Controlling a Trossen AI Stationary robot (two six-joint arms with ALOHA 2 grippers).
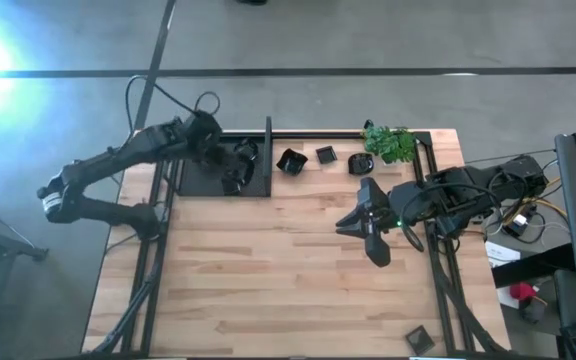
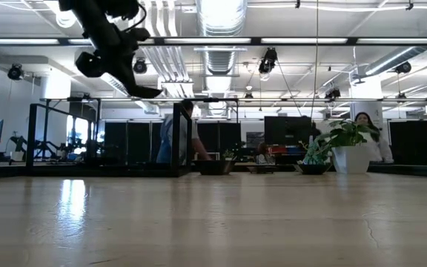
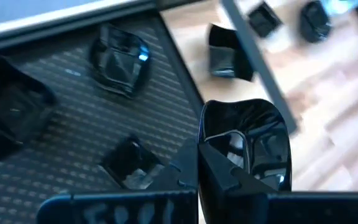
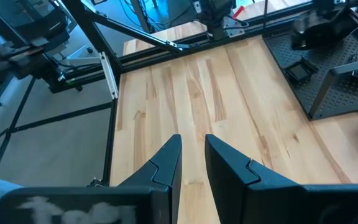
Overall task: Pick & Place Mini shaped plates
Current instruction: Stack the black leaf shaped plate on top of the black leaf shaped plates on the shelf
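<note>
A large black tray (image 1: 198, 178) lies at the table's far left, with a few mini shaped plates (image 3: 120, 59) resting on it. My left gripper (image 3: 197, 167) hangs above the tray's right part, shut on one glossy black plate (image 3: 247, 140). Three more plates (image 1: 290, 160) (image 1: 325, 154) (image 1: 360, 163) stand in a row on the wood, right of the tray. One plate (image 1: 418, 338) lies at the near right corner. My right gripper (image 4: 194, 142) hovers over the table's right half, open and with nothing between its fingers. My left gripper pinches the plate's raised side wall (image 3: 202, 134) between its two fingers; one finger seems to lie inside the dish and one outside. The fingers slant down from the table's left. The plate is lifted clear, high above the table, and sticks out beyond the fingertips (image 2: 143, 90).
A black upright frame (image 1: 268, 155) stands along the tray's right edge. A small green plant (image 1: 390, 143) in a white pot (image 2: 351, 158) stands at the far right. The bare wood (image 1: 268, 270) of the middle and near table is free. People show in the room behind.
</note>
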